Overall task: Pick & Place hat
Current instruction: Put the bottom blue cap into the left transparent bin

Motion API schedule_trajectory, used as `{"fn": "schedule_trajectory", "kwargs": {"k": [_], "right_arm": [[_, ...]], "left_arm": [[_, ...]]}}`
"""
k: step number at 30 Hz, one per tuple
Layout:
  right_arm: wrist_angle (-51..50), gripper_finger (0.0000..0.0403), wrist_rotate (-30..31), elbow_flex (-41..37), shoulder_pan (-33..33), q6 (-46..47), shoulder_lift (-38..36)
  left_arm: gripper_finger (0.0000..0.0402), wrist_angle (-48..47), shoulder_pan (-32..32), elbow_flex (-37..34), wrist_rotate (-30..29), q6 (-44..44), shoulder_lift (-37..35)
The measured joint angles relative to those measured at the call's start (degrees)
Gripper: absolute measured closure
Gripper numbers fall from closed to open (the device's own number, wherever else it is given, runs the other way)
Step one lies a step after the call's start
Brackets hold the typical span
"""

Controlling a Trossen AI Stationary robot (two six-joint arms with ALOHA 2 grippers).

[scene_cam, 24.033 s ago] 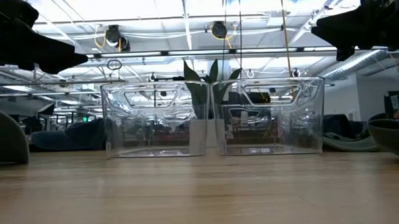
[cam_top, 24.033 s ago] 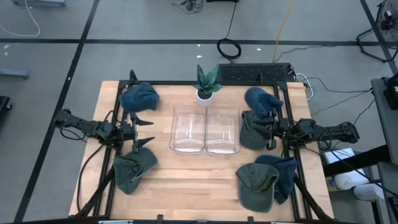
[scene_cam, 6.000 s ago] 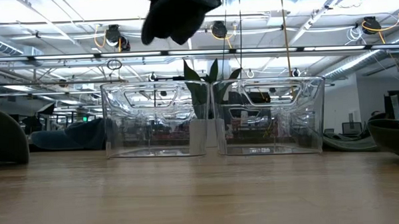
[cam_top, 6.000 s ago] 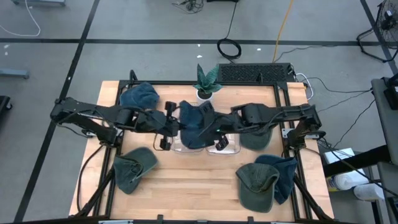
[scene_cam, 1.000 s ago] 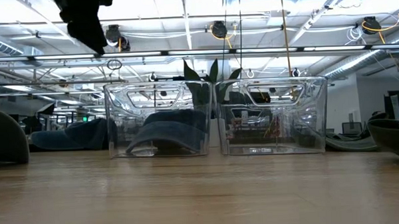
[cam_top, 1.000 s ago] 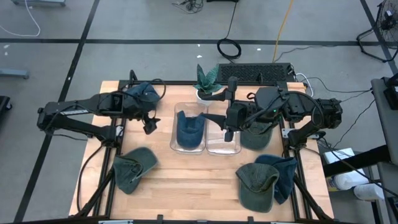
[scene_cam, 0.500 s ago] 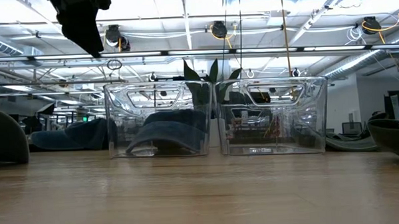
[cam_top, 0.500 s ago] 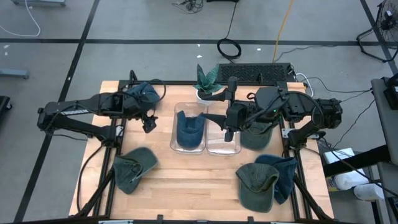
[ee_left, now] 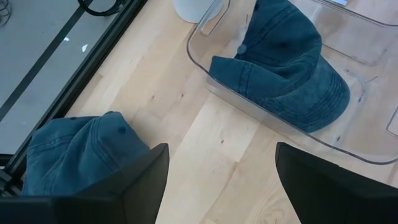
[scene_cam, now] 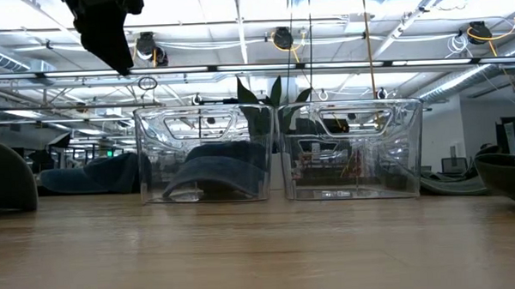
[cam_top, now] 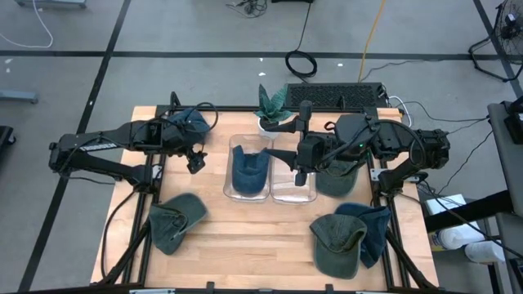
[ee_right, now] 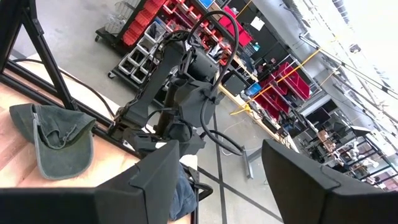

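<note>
Our left gripper (cam_top: 194,159) is open and empty, so we should lower it straight over the blue hat (cam_top: 185,124) nearby, then squeeze the cloth firmly

Two bins (cam_top: 270,171) stand side by side mid-tabletop (cam_top: 253,245), a cap (cam_top: 249,169) in the left one, a plant (cam_top: 270,110) behind them, more caps (cam_top: 176,220) near the corners, and the left claw (cam_top: 194,155) hangs left of the bins.
</note>
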Motion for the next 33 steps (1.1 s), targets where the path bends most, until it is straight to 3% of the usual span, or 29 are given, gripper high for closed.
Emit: {"fn": "schedule_trajectory", "kwargs": {"k": [4, 11, 22, 26, 33], "right_arm": [[-4.6, 0.0183, 0.6, 0.0, 0.0, 5.9, 0.0], [-24.0, 0.0183, 9.3, 0.0, -0.3, 18.0, 0.0], [-49.2, 0.0183, 3.4, 0.0, -0.6, 37.6, 0.0], [-57.9, 0.0183, -1.6, 0.0, -0.6, 46.4, 0.0], [-58.4, 0.0183, -10.9, -4.4, 0.0, 55.4, -1.5]], "left_arm": [[0.0107, 0.0, 0.0, 0.0, 0.0, 0.1, 0.0], [0.0107, 0.1, 0.0, 0.0, 0.5, 0.2, 0.0], [0.0107, 0.3, 0.0, 0.0, 2.6, 1.7, 0.0], [0.0107, 0.3, 0.0, 0.0, 2.7, 2.7, 0.0], [0.0107, 0.4, 0.0, 0.0, 4.0, 2.9, 0.0]]}}
